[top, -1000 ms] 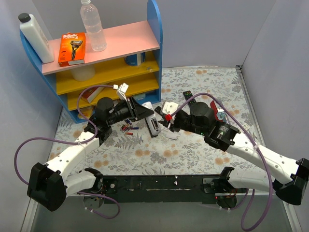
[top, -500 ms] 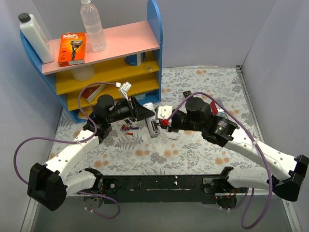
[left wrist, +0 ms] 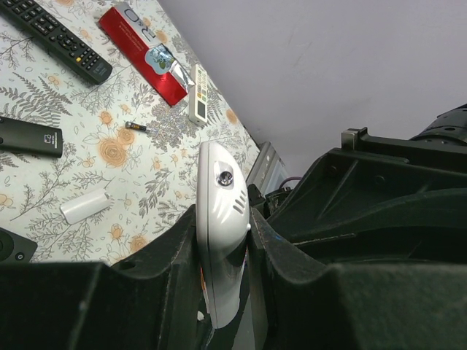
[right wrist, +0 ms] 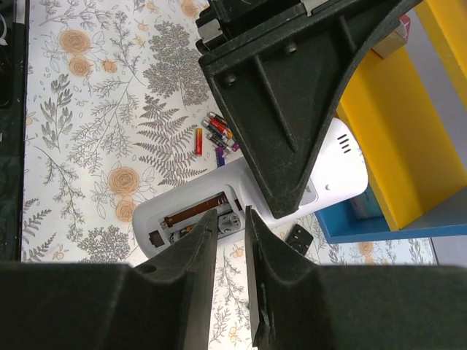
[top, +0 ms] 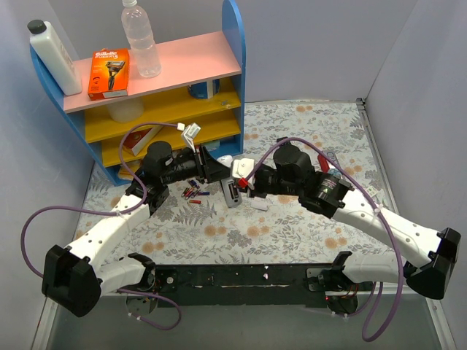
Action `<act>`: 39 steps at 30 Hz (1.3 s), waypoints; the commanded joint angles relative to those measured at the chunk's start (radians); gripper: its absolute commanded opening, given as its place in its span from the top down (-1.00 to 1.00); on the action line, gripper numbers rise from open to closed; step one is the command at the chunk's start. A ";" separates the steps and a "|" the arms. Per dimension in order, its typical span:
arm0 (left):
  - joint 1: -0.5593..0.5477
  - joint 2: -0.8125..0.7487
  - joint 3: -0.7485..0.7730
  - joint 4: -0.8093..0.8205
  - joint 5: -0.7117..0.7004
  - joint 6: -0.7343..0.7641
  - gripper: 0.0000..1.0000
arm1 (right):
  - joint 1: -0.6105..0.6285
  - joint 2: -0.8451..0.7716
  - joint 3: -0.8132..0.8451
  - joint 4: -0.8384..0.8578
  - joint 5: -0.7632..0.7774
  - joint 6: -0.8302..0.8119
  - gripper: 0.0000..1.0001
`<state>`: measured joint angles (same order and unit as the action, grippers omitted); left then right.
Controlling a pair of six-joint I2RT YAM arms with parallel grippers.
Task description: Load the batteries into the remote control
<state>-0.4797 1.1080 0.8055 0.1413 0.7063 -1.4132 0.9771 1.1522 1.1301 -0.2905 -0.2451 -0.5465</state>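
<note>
My left gripper (top: 213,169) is shut on the white remote control (left wrist: 221,211) and holds it on edge well above the table. In the right wrist view the remote (right wrist: 332,171) shows its open battery bay (right wrist: 193,215) facing up. My right gripper (right wrist: 228,219) sits right over the bay. Its fingers are nearly closed but hold nothing. Red and blue cells (right wrist: 217,135) lie loose beside the remote.
A blue, yellow and pink shelf (top: 168,95) stands close behind the left gripper. On the table lie a black remote (left wrist: 55,40), a red packet (left wrist: 149,55), a small white remote (left wrist: 201,91), a white cover (left wrist: 86,206) and a black square piece (right wrist: 299,235).
My right gripper has moved only slightly and still sits over the open bay. The left gripper still holds the remote in nearly the same place.
</note>
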 commanded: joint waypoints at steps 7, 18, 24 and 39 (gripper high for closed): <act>-0.002 -0.011 0.041 0.021 0.025 0.014 1.00 | -0.014 0.014 0.053 0.005 -0.010 -0.012 0.46; -0.002 -0.031 -0.012 0.145 0.024 -0.052 1.00 | -0.018 0.011 0.008 -0.027 -0.042 0.014 0.53; 0.000 -0.043 -0.045 0.242 0.030 -0.108 1.00 | -0.025 0.001 -0.026 -0.039 -0.043 0.028 0.56; 0.000 -0.046 -0.086 0.440 0.048 -0.272 1.00 | -0.032 -0.014 -0.170 -0.003 -0.034 0.042 0.41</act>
<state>-0.4789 1.1072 0.6987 0.3630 0.7200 -1.5600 0.9527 1.1225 1.0309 -0.2050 -0.2962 -0.5270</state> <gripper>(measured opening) 0.243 0.284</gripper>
